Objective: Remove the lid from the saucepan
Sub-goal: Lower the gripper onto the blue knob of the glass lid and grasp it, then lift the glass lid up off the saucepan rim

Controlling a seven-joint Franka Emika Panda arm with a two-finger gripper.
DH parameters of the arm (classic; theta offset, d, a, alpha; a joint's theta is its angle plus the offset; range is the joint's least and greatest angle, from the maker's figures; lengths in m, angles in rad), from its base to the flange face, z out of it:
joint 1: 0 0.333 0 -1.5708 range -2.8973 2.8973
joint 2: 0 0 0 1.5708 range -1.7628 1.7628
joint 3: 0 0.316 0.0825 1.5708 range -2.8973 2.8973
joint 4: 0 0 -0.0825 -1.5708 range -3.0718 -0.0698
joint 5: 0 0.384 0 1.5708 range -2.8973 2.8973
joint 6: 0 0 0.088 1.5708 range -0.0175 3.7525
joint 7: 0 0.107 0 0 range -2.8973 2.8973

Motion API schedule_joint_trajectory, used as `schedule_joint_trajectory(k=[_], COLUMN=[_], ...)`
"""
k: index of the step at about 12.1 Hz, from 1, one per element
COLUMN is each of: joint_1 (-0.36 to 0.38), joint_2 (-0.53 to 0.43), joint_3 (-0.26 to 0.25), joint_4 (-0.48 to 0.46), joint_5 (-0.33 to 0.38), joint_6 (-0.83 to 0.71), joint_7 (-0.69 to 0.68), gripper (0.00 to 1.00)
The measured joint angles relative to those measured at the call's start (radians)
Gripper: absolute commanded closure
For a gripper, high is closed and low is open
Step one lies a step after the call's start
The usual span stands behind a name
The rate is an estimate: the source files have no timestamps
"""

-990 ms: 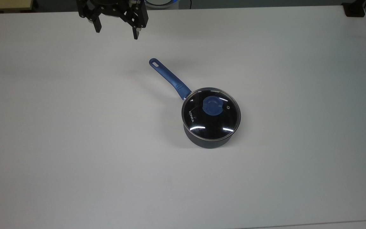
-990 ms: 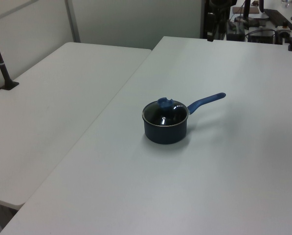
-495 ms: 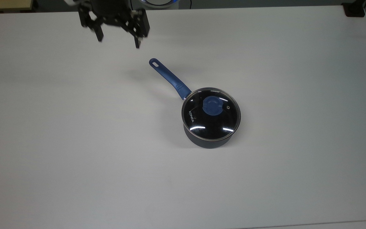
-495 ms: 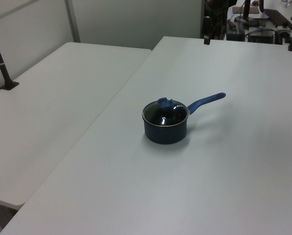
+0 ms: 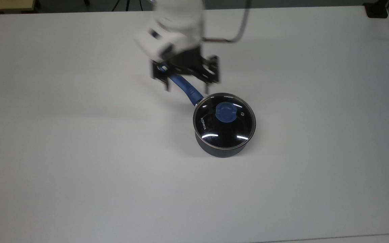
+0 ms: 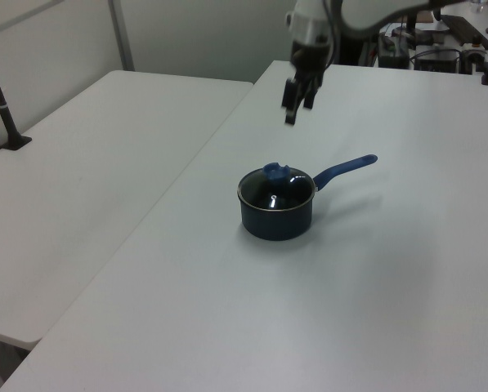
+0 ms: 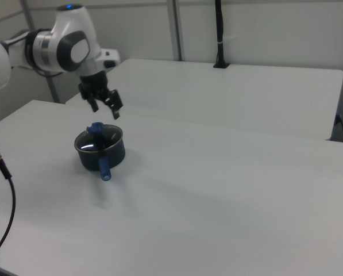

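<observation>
The gripper (image 5: 186, 87) has moved from the table's far edge toward the middle and now hangs above the pan's handle (image 5: 181, 82), fingers wide open and empty. The lid (image 5: 224, 120) is closed on the pan (image 5: 219, 150), near the table (image 5: 79, 152) centre. The approach has begun; the knob (image 5: 225, 111) is not yet reached.

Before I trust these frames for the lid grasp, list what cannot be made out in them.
- Gripper: motion-smeared in the top view, so its fingertip outlines are soft.
- Saucepan handle: its upper end is partly covered by the gripper in the top view.
- Lid lettering and vent hole: too small to read in the left view.
- Black cable: cut off by the right view's left edge.
</observation>
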Motion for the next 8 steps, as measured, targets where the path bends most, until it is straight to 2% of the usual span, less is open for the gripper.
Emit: schedule_joint_trajectory(k=[3, 5, 8], joint_1=[0.104, 0.117, 0.123], joint_2=[0.12, 0.163, 0.186], joint_3=[0.001, 0.001, 0.001], joint_4=[0.032, 0.063, 0.078], joint_5=[-0.009, -0.025, -0.035], joint_6=[0.078, 0.083, 0.083], joint_7=[0.082, 0.118, 0.124], gripper=[0.0, 0.04, 0.42])
